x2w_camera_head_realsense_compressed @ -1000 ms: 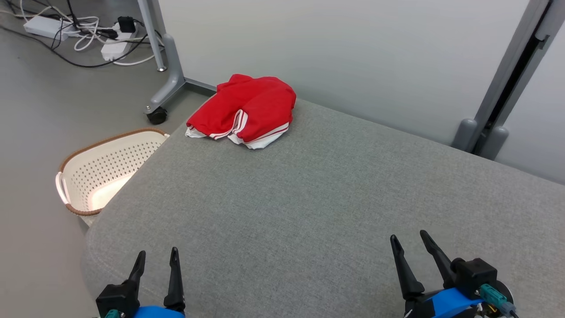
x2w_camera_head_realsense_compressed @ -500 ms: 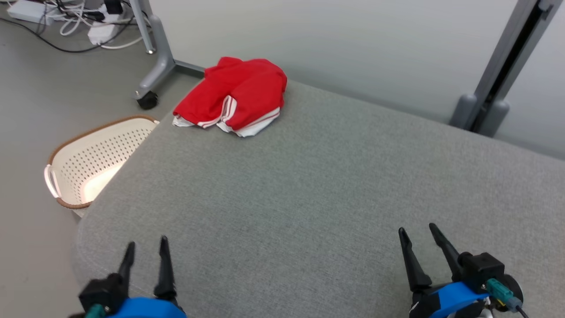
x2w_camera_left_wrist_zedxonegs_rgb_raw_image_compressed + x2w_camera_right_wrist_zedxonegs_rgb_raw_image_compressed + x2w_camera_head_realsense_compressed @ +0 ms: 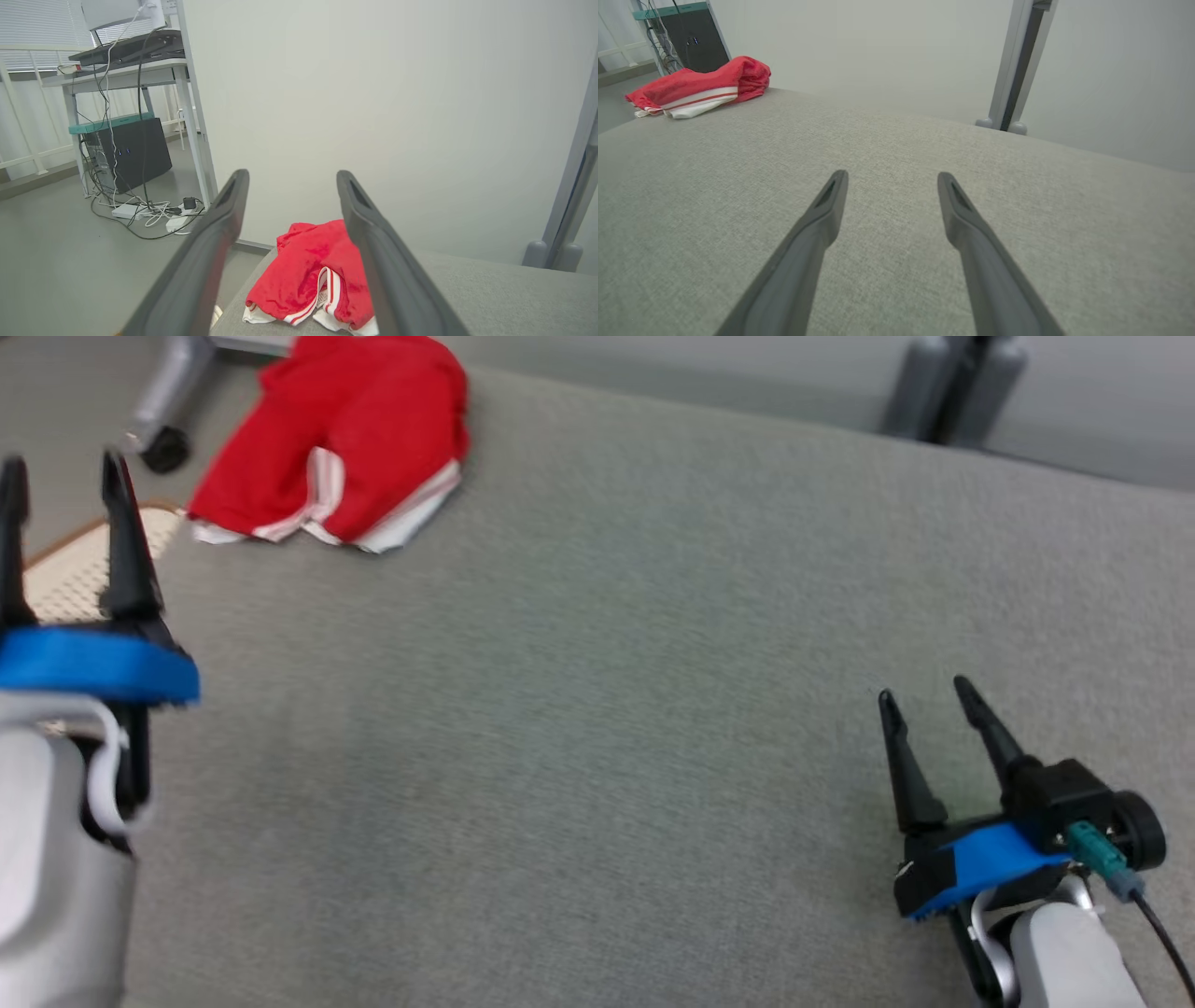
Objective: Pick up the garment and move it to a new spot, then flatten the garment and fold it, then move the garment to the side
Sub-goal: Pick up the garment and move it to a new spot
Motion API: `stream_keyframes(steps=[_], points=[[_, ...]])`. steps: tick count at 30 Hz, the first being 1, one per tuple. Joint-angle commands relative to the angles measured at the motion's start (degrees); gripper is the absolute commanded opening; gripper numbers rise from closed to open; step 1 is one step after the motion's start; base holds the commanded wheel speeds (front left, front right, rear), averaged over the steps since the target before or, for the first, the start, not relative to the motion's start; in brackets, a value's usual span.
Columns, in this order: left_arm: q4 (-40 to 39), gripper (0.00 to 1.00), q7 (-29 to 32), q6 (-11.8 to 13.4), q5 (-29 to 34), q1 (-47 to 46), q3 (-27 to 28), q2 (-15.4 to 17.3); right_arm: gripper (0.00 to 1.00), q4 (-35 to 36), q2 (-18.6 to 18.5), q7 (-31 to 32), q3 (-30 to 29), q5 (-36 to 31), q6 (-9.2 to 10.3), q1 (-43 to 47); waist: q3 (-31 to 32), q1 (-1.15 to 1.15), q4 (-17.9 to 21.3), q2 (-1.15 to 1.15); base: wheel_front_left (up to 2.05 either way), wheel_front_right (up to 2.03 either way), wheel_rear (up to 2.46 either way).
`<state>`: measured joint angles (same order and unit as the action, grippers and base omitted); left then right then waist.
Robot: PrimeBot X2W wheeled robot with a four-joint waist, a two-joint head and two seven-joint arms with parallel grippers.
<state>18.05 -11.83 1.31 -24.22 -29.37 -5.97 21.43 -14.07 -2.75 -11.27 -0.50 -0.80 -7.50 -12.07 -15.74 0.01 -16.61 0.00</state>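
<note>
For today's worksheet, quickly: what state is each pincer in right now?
Left pincer: open, empty, with the crumpled red, white-striped garment lying untouched ahead.
Right pincer: open, empty.

The garment (image 3: 327, 457) lies on the cushion (image 3: 597, 709) at its far left corner. The basket (image 3: 65, 579) sits off the left edge, near the left gripper (image 3: 62, 467). The right gripper (image 3: 924, 691) hangs over the near right, well apart.
</note>
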Motion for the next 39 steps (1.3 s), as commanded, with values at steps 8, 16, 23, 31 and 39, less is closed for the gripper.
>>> stream_keyframes(steps=[8,16,23,31,39], points=[[12.7,1.0,4.1,-4.3,-1.1,-15.2,-0.6,3.0,1.0,7.3,-0.2,3.8,-1.7,-3.9,0.01,-3.2,-9.0,-0.01,5.0,0.0,0.0,0.0,0.0],[27.0,1.0,9.1,-8.3,-1.2,-22.4,-7.4,1.9,1.0,13.2,-0.2,6.3,-3.0,-5.2,0.01,-3.7,-15.7,-0.01,7.2,0.0,0.0,0.0,0.0],[35.3,1.0,8.6,-8.8,-1.2,-25.3,-10.9,1.8,1.0,14.4,-0.2,6.3,-4.0,-4.7,0.01,-3.2,-18.4,-0.01,7.9,0.0,0.0,0.0,0.0],[41.1,0.0,8.3,-8.7,-3.2,-26.8,-13.6,1.3,1.0,13.4,-0.2,5.8,-3.9,-3.7,0.01,-4.3,-18.7,-0.01,8.6,0.0,0.0,0.0,0.0],[43.2,0.0,3.0,-8.8,-2.7,-28.9,-15.7,4.4,1.0,11.1,-0.2,3.9,-3.6,-2.1,0.01,-4.9,-15.7,-0.01,9.6,0.0,0.0,0.0,0.0]])
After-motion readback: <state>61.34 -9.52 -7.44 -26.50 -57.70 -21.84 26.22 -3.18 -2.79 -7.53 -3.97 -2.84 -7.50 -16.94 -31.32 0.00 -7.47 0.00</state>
